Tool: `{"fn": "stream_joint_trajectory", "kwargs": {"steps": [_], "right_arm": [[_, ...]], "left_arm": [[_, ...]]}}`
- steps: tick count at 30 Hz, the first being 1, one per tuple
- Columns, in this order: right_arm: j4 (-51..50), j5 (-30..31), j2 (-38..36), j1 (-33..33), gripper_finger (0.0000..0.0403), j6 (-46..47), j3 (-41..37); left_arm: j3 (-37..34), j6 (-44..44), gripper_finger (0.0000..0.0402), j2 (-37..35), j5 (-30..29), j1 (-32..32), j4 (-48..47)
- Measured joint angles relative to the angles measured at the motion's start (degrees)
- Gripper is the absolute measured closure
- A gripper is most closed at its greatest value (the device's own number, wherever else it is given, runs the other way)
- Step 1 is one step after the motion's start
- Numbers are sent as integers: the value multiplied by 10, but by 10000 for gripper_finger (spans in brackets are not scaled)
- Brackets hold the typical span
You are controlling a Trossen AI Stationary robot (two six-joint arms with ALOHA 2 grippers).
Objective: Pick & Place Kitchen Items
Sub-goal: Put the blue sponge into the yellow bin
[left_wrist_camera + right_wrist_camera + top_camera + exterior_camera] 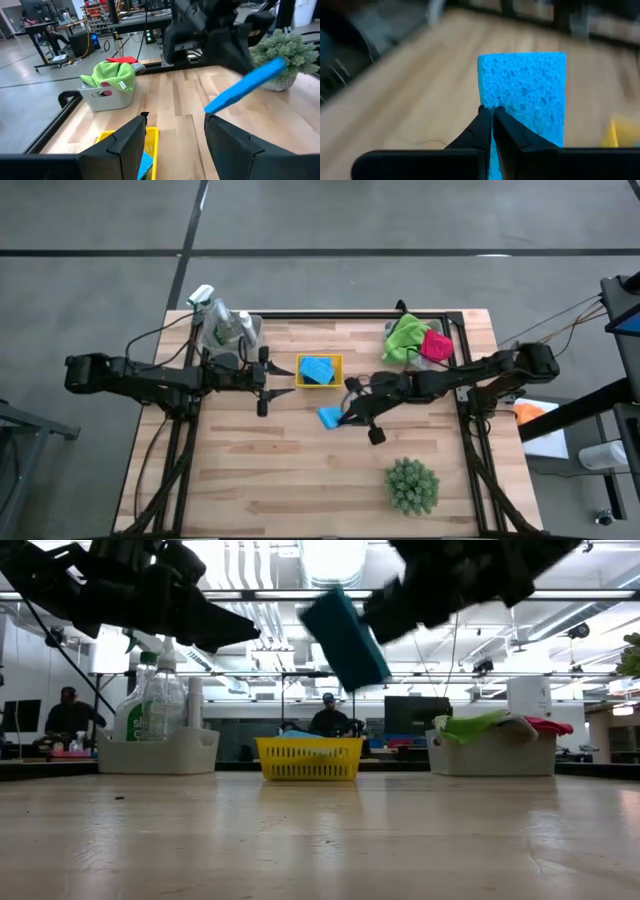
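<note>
My right gripper (346, 415) is shut on a bright blue sponge (329, 417), held up over the middle of the table, just on the near side of the yellow tray (337, 360). The held sponge also shows in the low view (345, 638) and the right wrist view (527, 90). A second blue sponge (316, 369) lies in the tray. My left gripper (263, 380) is open and empty, left of the tray, pointing toward it (175, 145). A clear spray bottle (212, 308) stands in a white bin (250, 328) at the back left. Green (405, 338) and magenta (436, 345) cloths lie in a bin at the back right. My right gripper pinches the sponge between its two fingers at one long edge (487, 102), near the sponge's end toward the wrist. The fingers come slanting from the table's right. The sponge is lifted clear of the table and tilted, its free end (215, 106) lower.
A round spiky green plant (412, 485) stands near the front edge, right of centre. The yellow tray (308, 758) sits between the two white bins (158, 752) (490, 755). People sit in the room beyond the table.
</note>
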Motion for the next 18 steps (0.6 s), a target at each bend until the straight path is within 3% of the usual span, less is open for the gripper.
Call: {"fn": "stream_joint_trajectory", "kwargs": {"steps": [6,8,15,18], "right_arm": [[304,-44,45,-27,385,7,-51],[350,-43,66,-43,385,18,-57],[351,3,127,-93,385,34,-21],[275,21,127,-107,385,27,20]], "left_arm": [[0,-15,201,-6,40,0,17],[-1,-16,201,-8,56,0,25],[-64,-33,201,-34,64,0,148],[-104,-35,201,-56,48,0,213]]}}
